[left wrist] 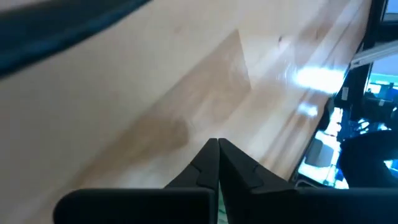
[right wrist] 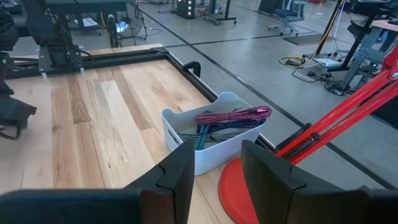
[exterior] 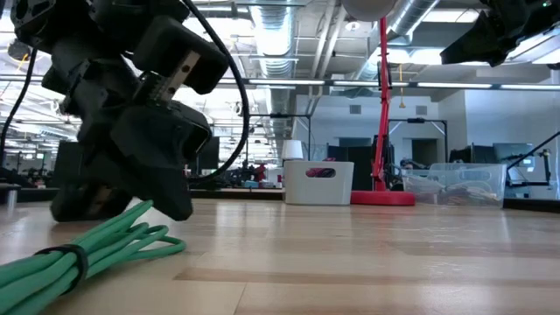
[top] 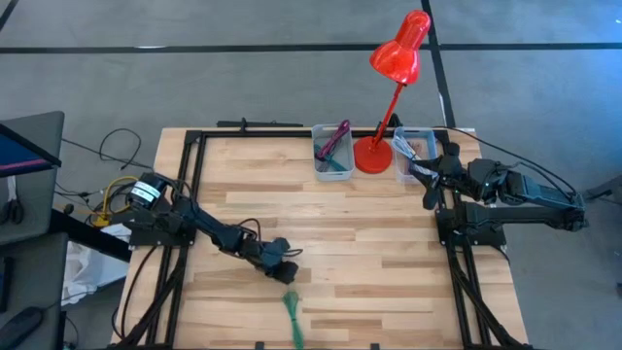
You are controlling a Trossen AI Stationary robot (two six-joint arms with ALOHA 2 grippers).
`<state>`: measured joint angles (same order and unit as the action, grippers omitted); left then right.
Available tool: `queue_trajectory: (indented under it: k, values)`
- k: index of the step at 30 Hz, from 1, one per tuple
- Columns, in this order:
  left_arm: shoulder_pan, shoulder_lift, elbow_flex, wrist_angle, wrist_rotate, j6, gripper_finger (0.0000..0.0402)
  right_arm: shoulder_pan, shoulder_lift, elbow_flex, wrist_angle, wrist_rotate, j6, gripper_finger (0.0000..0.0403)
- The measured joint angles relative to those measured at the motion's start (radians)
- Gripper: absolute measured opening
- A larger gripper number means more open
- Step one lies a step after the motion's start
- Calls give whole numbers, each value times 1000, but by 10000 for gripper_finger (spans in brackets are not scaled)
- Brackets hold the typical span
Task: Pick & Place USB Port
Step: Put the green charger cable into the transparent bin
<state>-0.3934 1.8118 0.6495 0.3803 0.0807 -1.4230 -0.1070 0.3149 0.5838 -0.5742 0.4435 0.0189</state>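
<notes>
Green cable (top: 293, 317): bundled, long axis running from the table's near edge up toward the left gripper (top: 289, 271); its far end lies just below the jaws, possibly touching.
Left jaws: pressed together, nothing visibly between them.
Right gripper (right wrist: 214, 168): jaws apart, empty, above the clear bin (top: 412, 154).
Table (top: 369, 233): light wood planks.
Farther off: white bin (top: 331, 153) of cables, red lamp (top: 389, 92).

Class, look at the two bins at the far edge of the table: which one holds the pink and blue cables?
The white bin left of the red lamp. Pink and blue cables lie in it. The clear bin, on the lamp's other side, holds paler items.
</notes>
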Motion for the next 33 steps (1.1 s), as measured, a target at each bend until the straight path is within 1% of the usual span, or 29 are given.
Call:
queue_trajectory:
  k: [3,8,12,15,18,20,21,25,28,30,33]
  values:
    - [20,0,0,-1,10,20,3,0,0,0,0,0,0,124]
    - [46,-6,0,-2,133,19,3,0,0,0,0,0,0,124]
    - [64,-37,5,-6,155,16,3,0,0,0,0,0,0,124]
    - [72,-78,20,-102,115,41,2,0,0,0,-1,0,0,124]
    - [66,-121,88,-294,92,55,2,0,0,0,0,0,0,124]
    - [52,-119,124,-427,92,53,2,0,0,0,0,0,0,124]
    - [43,-117,143,-453,92,53,2,0,0,0,0,0,0,124]
    - [3,-119,223,-432,37,29,2,0,0,0,0,0,0,124]
    - [-29,-116,274,-506,-27,-14,2,0,0,0,0,0,0,124]
    - [-50,-118,315,-560,-35,-58,2,0,0,0,0,0,0,124]
    - [-86,-102,345,-632,-39,-150,2,0,0,0,-1,0,6,124]
